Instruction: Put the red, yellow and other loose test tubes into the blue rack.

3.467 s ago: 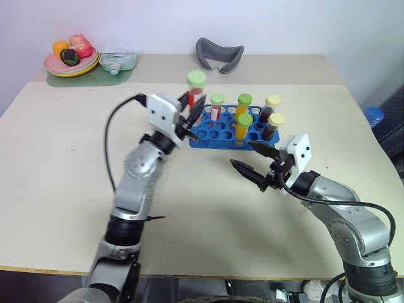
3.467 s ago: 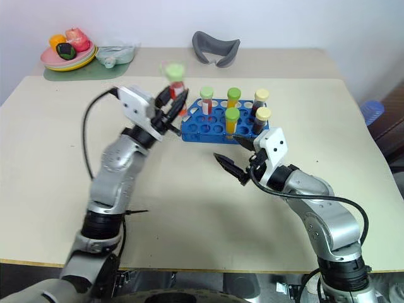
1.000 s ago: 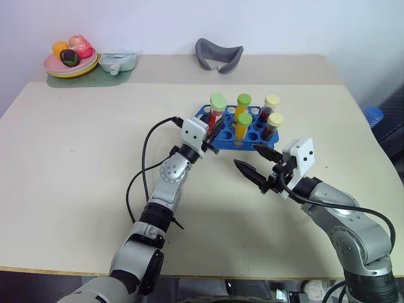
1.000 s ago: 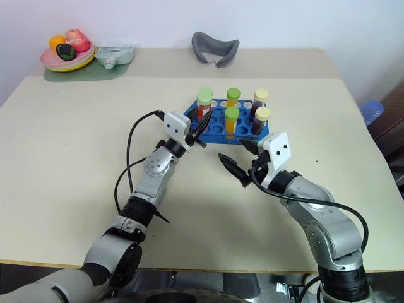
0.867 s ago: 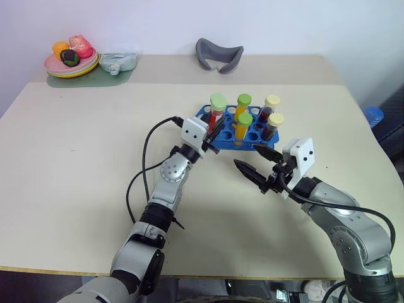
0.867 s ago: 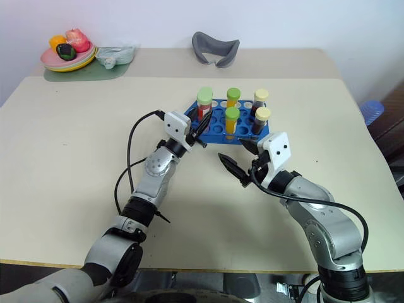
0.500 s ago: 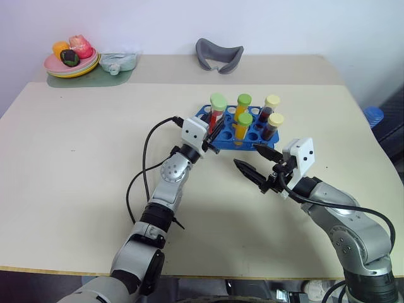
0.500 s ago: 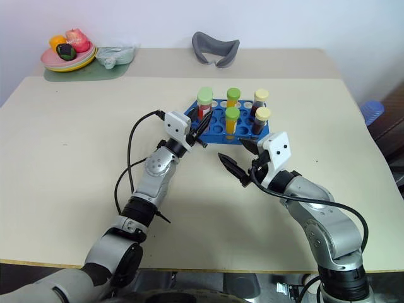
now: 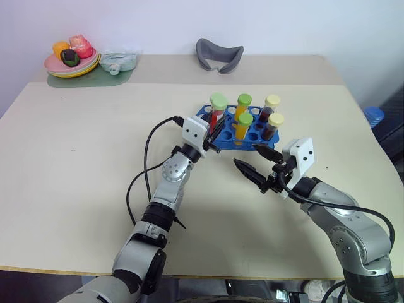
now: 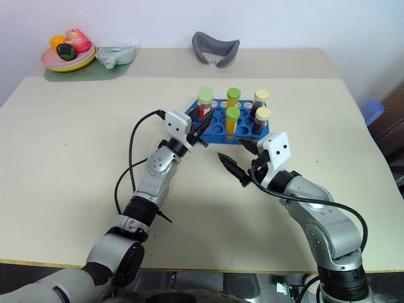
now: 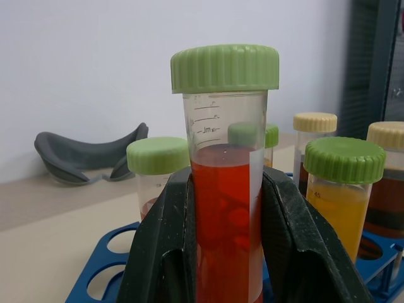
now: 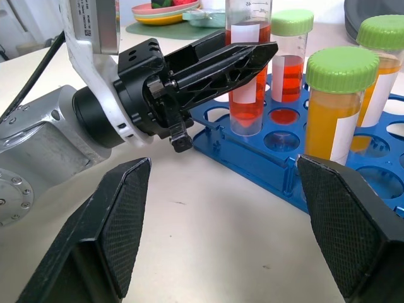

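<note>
Beige tabletop (image 9: 76, 189) carries the bright blue plastic two-tier rack (image 9: 222, 136) near its centre; the right gripper (image 9: 257, 163), jaws wide apart and empty, waits at the rack's five o'clock; the left gripper (image 9: 213, 129), at its nine o'clock, is clamped on a green-capped tube of red liquid (image 11: 226, 208) held upright just above a rack hole.

A beige table (image 9: 76, 189) fills the scene, with a second strip of tabletop butted against its far edge. At the far left corner a green mat (image 9: 95, 77) carries stacked plates (image 9: 71, 65) in pink and yellow, holding toy food (image 9: 71, 50) in orange, pink and dark colours. Just beside the plates, on the same mat, lies a pale crumpled bag (image 9: 118, 61). Farther along the back, a grey curved piece (image 9: 219, 55) rests on the tabletop. Past the table's right edge, low down, stands something blue (image 9: 374, 116), too small to identify
</note>
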Controlling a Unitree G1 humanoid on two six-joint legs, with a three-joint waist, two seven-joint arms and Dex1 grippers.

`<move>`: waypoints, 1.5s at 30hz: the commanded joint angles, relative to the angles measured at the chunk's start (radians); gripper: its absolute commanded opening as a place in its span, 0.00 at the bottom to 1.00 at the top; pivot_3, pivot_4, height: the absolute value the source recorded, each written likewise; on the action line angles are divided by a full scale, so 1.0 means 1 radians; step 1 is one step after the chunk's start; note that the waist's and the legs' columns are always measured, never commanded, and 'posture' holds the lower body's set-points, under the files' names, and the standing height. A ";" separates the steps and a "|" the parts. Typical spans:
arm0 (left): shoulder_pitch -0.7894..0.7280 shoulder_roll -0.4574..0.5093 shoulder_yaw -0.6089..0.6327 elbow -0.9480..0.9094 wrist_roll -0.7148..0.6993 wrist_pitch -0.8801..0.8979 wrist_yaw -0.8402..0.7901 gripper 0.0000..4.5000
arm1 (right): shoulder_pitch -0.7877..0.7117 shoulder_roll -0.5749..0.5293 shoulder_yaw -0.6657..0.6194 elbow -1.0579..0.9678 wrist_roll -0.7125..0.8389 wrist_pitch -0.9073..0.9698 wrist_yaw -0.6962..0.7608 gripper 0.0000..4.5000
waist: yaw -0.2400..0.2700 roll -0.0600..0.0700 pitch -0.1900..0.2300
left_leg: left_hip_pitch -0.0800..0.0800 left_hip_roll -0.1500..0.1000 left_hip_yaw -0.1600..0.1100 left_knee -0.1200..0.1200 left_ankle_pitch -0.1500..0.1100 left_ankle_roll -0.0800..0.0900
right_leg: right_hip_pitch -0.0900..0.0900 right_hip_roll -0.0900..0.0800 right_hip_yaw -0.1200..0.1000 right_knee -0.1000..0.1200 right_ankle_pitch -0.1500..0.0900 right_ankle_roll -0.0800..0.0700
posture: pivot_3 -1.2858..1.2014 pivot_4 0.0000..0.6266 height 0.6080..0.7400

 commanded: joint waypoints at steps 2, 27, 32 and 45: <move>-0.014 -0.008 0.009 0.020 -0.004 -0.006 0.003 0.17 | -0.002 0.011 0.006 -0.057 0.020 -0.001 -0.003 0.84 | -0.001 0.000 0.000 | 0.000 0.000 0.000 0.000 0.000 0.000 | 0.000 0.000 0.000 0.000 0.000 0.000 | 0.52 0.24 1.00; 0.188 0.179 0.082 -0.465 -0.218 0.248 -0.194 0.98 | 0.039 -0.077 -0.111 -0.025 0.009 -0.011 0.049 0.84 | -0.006 0.000 0.000 | 0.000 0.000 0.000 -0.001 0.000 0.000 | -0.001 0.000 0.000 0.000 0.000 0.000 | 0.52 0.24 1.00; 0.353 0.409 0.180 -0.701 -0.306 0.460 -0.253 0.98 | 0.120 -0.167 -0.258 0.037 0.006 -0.040 0.122 0.84 | -0.001 0.001 0.000 | 0.001 0.001 0.000 -0.001 0.000 0.000 | 0.000 0.000 0.000 0.001 0.000 0.000 | 0.52 0.24 1.00; 0.587 0.622 0.442 -0.730 -0.315 0.551 -0.231 0.98 | 0.178 -0.220 -0.323 0.280 -0.097 -0.219 0.241 0.84 | -0.003 0.001 0.000 | 0.001 0.001 0.000 -0.001 0.000 0.000 | 0.001 0.000 0.000 0.000 0.000 0.000 | 0.52 0.24 1.00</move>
